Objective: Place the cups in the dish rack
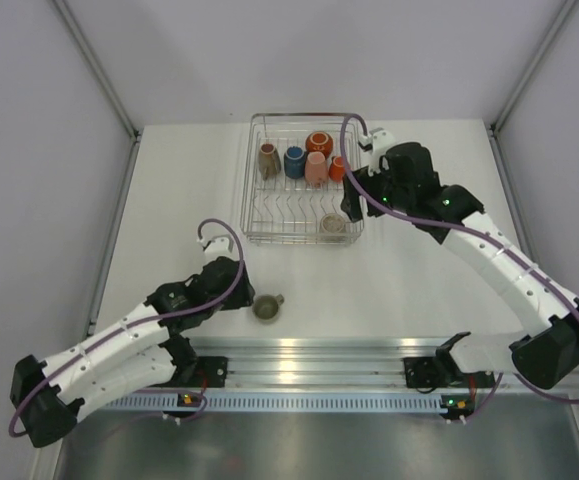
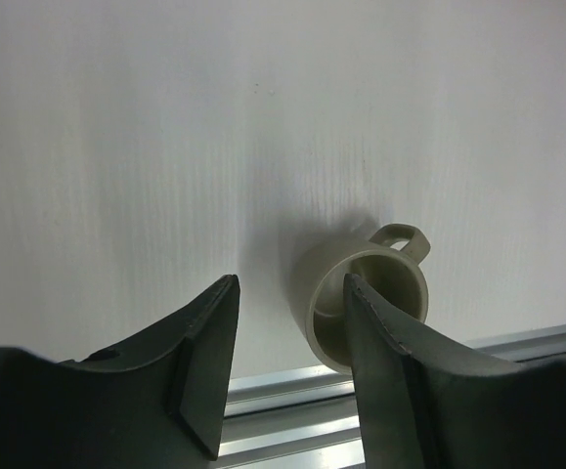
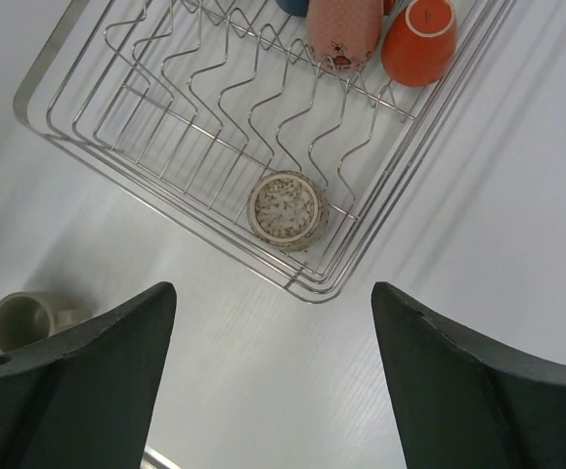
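White table, pale walls, seemingly aluminium front rail

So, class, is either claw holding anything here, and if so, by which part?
Nothing is held. The left claw and the right claw both stand open and empty. The olive cup sits on the table just beyond the left claw, not between its jaws.

Near rows of the dish rack sit open; a speckled cup plugs the near right corner, five cups crowd the far row.
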